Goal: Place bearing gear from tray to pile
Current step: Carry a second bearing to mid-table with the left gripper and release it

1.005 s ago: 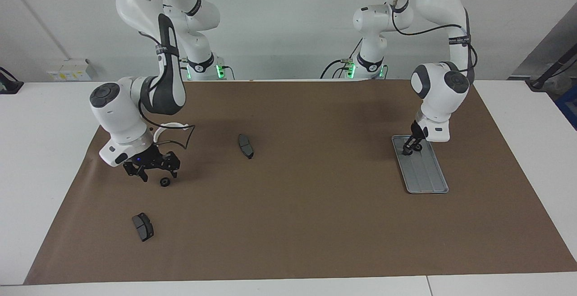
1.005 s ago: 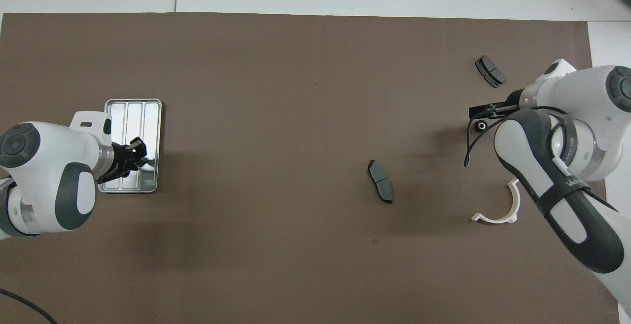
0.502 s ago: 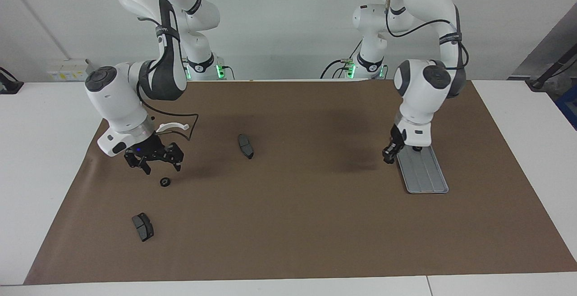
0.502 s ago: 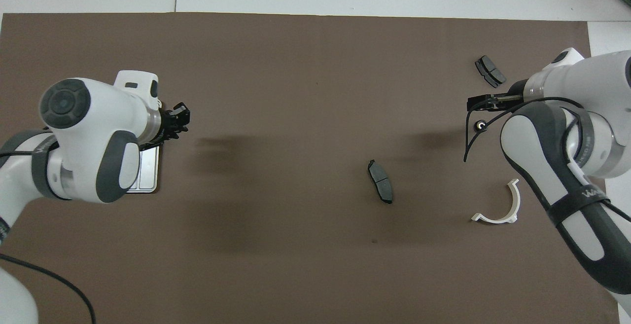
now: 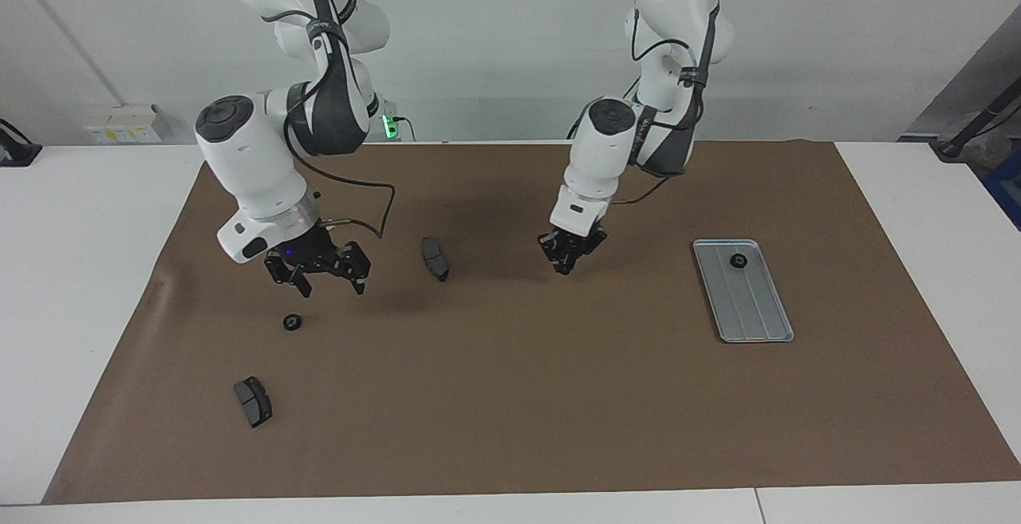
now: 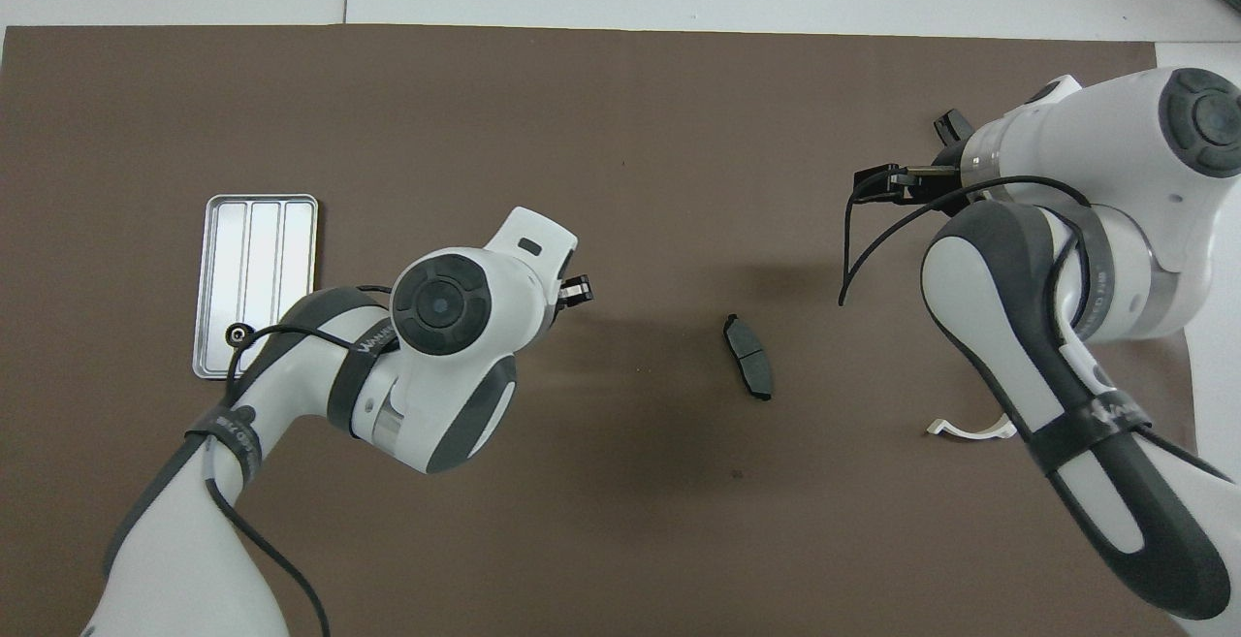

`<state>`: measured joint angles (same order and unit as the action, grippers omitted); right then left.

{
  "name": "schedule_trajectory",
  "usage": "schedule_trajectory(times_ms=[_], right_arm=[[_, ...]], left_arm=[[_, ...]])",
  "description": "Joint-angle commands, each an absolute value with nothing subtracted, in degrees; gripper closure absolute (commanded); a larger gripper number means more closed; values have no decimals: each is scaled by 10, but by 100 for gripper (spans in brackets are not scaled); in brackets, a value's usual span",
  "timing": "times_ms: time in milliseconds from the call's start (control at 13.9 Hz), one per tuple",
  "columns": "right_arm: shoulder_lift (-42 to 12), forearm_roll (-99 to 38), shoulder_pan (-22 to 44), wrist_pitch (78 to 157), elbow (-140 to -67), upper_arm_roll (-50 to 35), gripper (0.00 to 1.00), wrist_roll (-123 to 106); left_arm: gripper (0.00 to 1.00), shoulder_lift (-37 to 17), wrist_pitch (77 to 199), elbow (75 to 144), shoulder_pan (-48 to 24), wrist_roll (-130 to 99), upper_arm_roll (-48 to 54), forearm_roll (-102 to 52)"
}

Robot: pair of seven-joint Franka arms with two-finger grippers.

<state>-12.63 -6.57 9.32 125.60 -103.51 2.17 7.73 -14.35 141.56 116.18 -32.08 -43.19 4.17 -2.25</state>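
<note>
Brown mat (image 5: 510,396) covers the desk, and a second ago my left pincer (image 5: 568,262) was down in the tray (image 5: 754,317) at the end nearest my bases, right by a small black gear (image 5: 739,262). Now that pincer is up and over bare mat, between the tray and the nearer brake pad (image 5: 435,259), its fingertips a little apart. A gear sits in the tray on the same spot as before, so either I lifted another one or I came away with nothing; the tips are too dark and small for me to tell whether anything is pinched there. I judge that to be the question for the task: if the tips are bare, the carry toward the pile is wasted and I must go back. My right pincer (image 5: 331,289) has risen and drifted toward the middle, jaws spread wide and holding nothing, hanging over the mat just above the gear (image 5: 292,322) that already lies in the pile. The second pad (image 5: 253,402) lies farther out from me, and the white bracket (image 6: 970,429) shows only as a sliver under my right arm.
</note>
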Motion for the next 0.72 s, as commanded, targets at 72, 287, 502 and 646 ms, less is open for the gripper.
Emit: schedule_trajectory(times_ms=[72,287,502,646], right_arm=[[-158,-15,91,1264,-1005,-15,0,162],[-170,-15,92,1283,-1005,-29,0,176],[-169,-14,105,1279,-1012,-49,0,198],[-169,-11,118,1277,-1014,-73,0,234]], left_arm=[[75,-175,1448,1156,-346,-366,30,-25],[12,-174,1447,1149,-342,-360,29,-24],[0,-151,1439,1148,-301,-358,29,-25],[1,-128,1399,1145,-241,-355,28,-25]])
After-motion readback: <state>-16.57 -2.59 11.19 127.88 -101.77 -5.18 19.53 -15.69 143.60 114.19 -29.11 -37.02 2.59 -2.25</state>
